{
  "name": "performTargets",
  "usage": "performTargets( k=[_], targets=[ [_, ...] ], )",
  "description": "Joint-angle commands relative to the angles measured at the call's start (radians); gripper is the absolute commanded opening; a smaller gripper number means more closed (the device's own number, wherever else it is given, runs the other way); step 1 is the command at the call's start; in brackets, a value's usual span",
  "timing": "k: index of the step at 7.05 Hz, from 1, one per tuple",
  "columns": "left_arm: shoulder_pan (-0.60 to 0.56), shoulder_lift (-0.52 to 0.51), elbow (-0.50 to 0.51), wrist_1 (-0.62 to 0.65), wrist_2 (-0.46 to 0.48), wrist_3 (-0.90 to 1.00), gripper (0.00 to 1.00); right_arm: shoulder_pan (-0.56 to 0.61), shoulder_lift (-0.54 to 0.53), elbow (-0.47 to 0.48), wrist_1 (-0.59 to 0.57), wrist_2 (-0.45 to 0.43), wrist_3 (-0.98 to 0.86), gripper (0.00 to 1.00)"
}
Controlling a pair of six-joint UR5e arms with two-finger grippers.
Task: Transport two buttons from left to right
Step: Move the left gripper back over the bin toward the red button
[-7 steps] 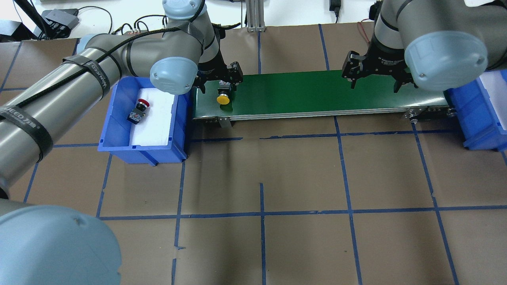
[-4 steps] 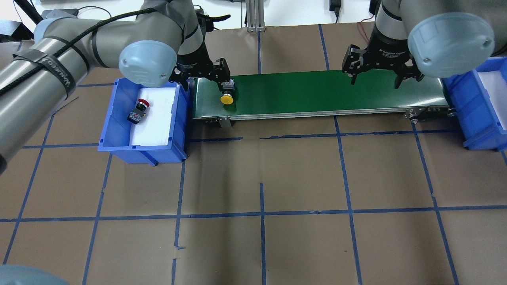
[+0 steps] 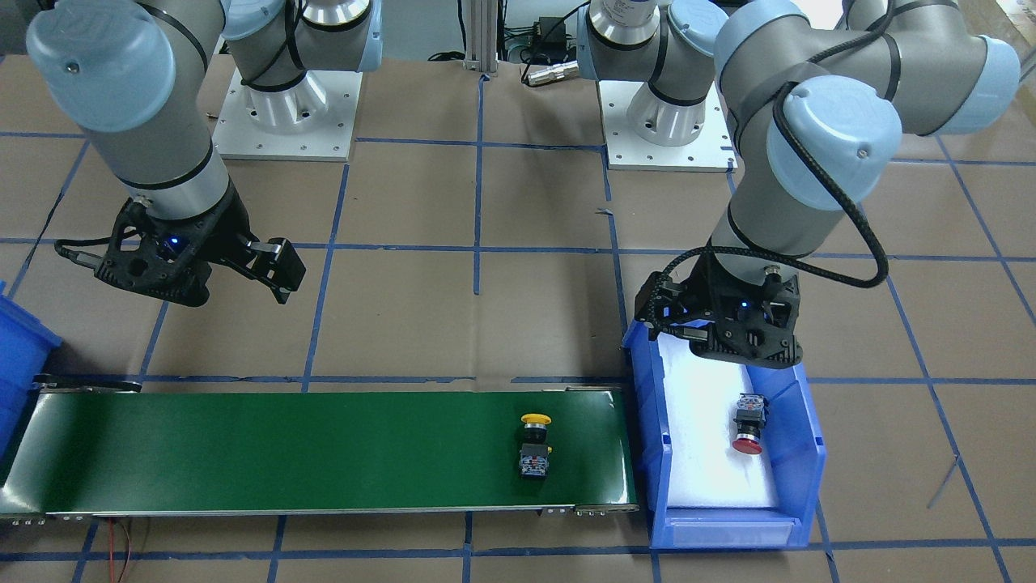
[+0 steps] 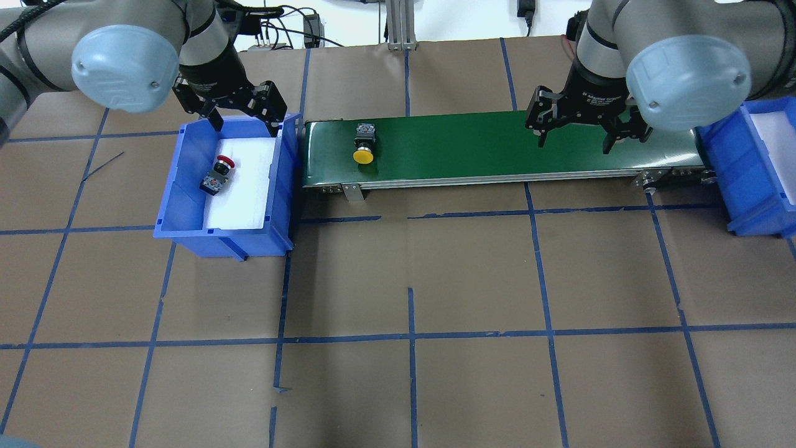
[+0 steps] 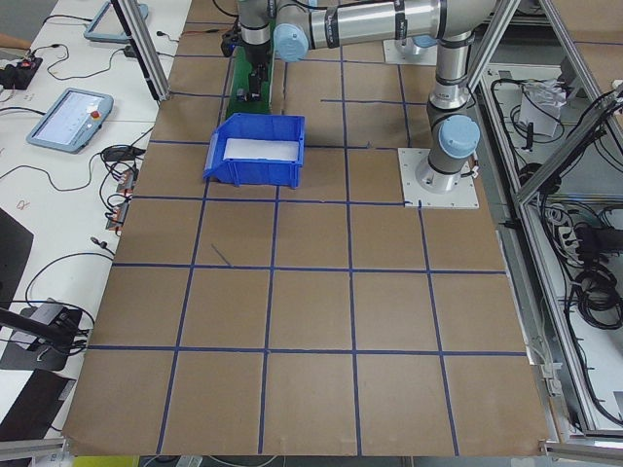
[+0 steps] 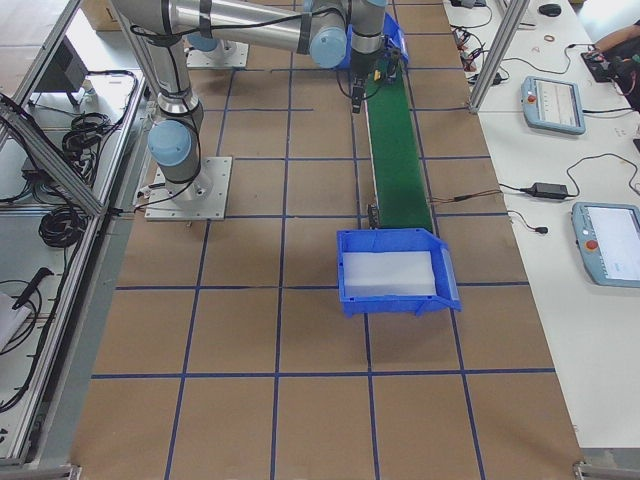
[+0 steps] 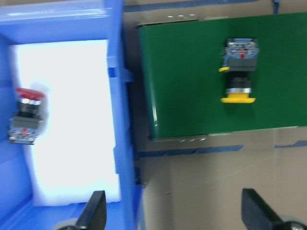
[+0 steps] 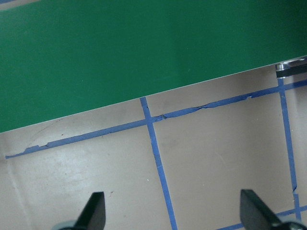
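Observation:
The yellow button (image 4: pixel 364 144) lies on its side on the green conveyor belt (image 4: pixel 497 146), near its left end, and also shows in the left wrist view (image 7: pixel 238 72). The red button (image 4: pixel 217 175) lies on white foam in the left blue bin (image 4: pixel 186 233); it also shows in the left wrist view (image 7: pixel 26 117). My left gripper (image 4: pixel 242 118) is open and empty, above the bin's far edge. My right gripper (image 4: pixel 572 134) is open and empty above the belt's right part. The front-facing view shows the yellow button (image 3: pixel 534 445) and the red button (image 3: pixel 749 425).
A second blue bin (image 4: pixel 758 168) with white foam stands at the belt's right end. The belt runs between the two bins along the far side of the brown table with blue tape lines (image 4: pixel 410 336).
My left gripper has left the yellow button on the belt and moved left to the bin. The yellow button has drifted slightly right. My right gripper has shifted a little left.

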Motion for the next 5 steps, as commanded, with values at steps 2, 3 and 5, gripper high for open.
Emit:
performTargets(
  k=[2, 3, 5],
  targets=[
    [0.058, -0.087, 0.008, 0.093, -0.001, 0.259, 1.0, 0.0, 0.005, 0.014, -0.005, 0.002, -0.011, 1.0],
    [0.058, -0.118, -0.001, 0.115, 0.0, 0.264, 1.0, 0.0, 0.005, 0.017, -0.003, 0.004, -0.01, 1.0],
    [0.058, -0.169, -0.007, 0.214, 0.003, 0.356, 1.0, -0.003, 0.005, 0.009, -0.029, -0.005, -0.026, 1.0]
  ],
)
